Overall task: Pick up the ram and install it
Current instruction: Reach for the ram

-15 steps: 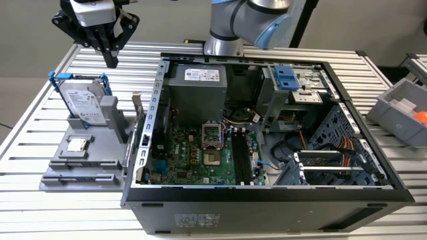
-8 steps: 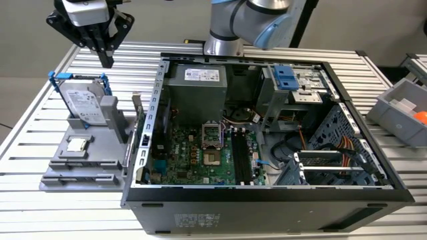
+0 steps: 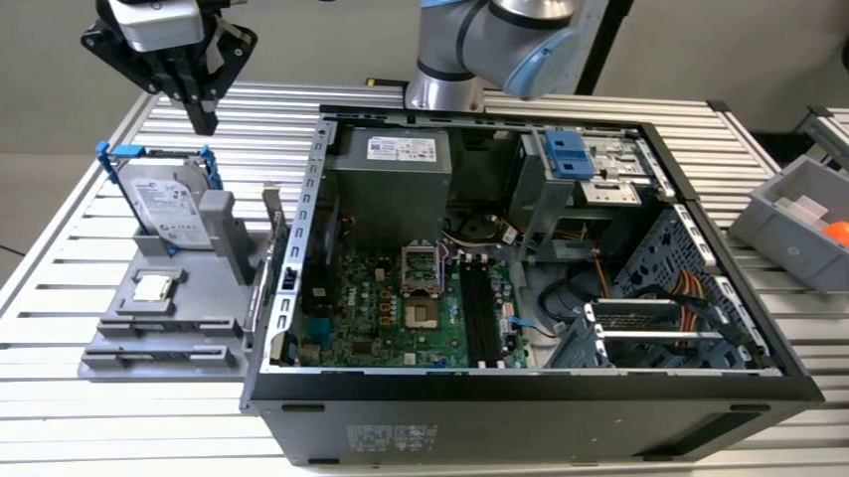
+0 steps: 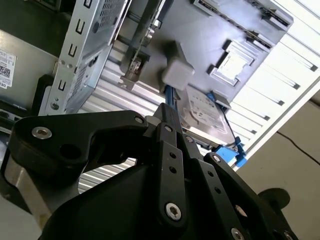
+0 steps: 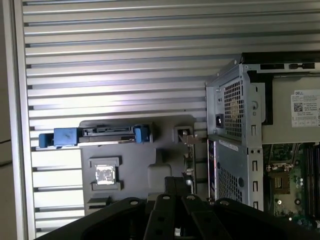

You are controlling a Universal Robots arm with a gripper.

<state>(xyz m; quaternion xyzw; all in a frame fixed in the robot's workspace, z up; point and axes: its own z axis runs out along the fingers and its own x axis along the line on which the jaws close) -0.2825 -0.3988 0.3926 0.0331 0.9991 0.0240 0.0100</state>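
While the black gripper (image 3: 203,120) is hanging above the blocky gray plastic holder (image 3: 186,320), fingers pressed together, the thin ram (image 3: 273,234) is standing edge-on in that holder, barely readable.

1. The computer case (image 3: 531,407) lies open on the tabletop (image 3: 133,427), with the motherboard (image 3: 385,298) inside.
2. The holder (image 3: 159,333) sits just beside the case, at the exterior view's left.
3. The hard drive (image 3: 166,204) stands upright in the holder, and the ram (image 3: 273,224) stands in the long slots at its front.
4. My pincer (image 3: 202,121) hangs over the holder.
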